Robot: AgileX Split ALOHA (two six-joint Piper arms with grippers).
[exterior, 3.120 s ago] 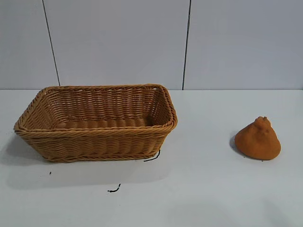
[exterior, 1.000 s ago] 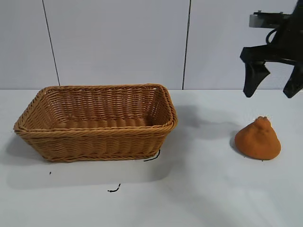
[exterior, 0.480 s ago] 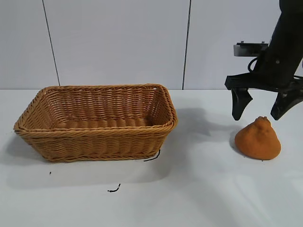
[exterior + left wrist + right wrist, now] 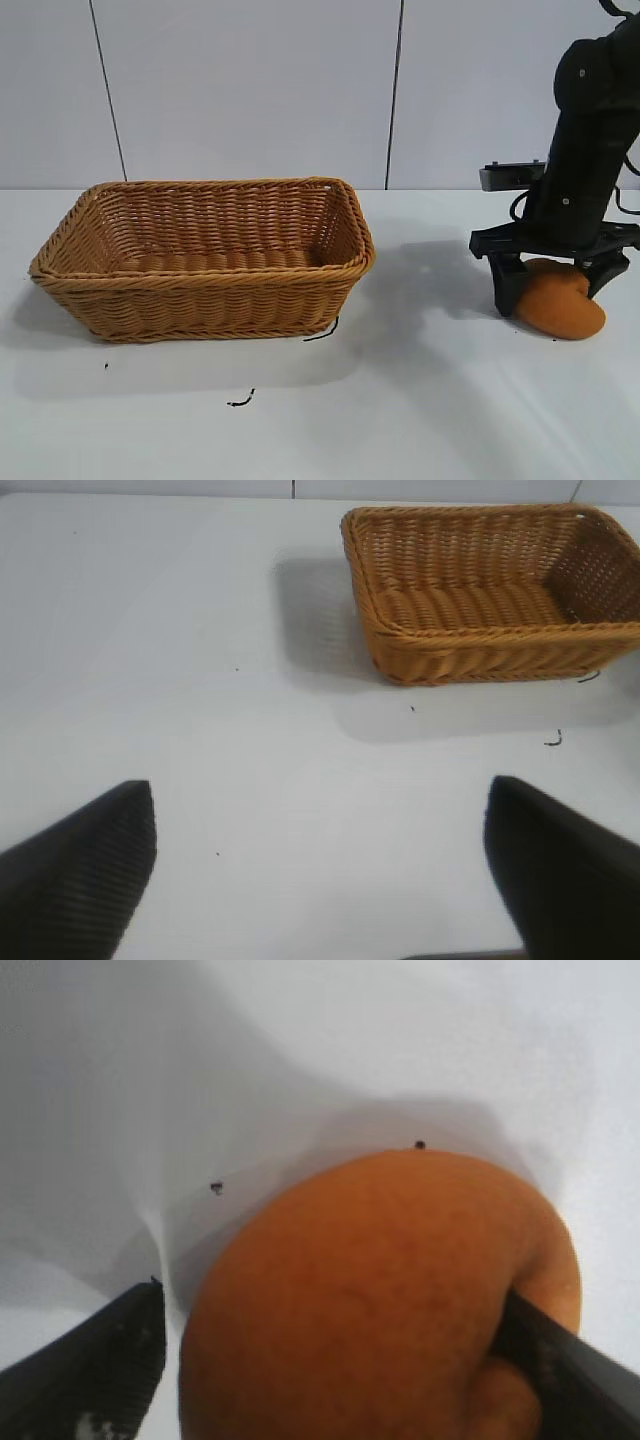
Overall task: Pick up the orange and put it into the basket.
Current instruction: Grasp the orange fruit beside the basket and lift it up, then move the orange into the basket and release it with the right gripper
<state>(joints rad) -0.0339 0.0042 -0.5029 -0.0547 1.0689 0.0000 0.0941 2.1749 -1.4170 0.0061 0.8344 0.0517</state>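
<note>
The dull-orange, cone-shaped orange (image 4: 565, 305) lies on the white table at the right, tipped over toward the right. My right gripper (image 4: 555, 290) has come down over it, open, with one finger on each side. In the right wrist view the orange (image 4: 380, 1290) fills the space between the fingers (image 4: 100, 1360). One finger presses its side and the other stands a little off it. The wicker basket (image 4: 205, 260) stands at the left and holds nothing. My left gripper (image 4: 318, 785) is open and empty above bare table, and the basket (image 4: 490, 590) lies far beyond it.
Small black marks lie on the table in front of the basket (image 4: 240, 400) and at its near right corner (image 4: 322, 332). A grey panelled wall closes the back. The white tabletop (image 4: 430, 400) stretches between basket and orange.
My right arm has come in from the upper right and lowered its open gripper around the orange. The orange has tipped toward the right. The basket has not moved.
</note>
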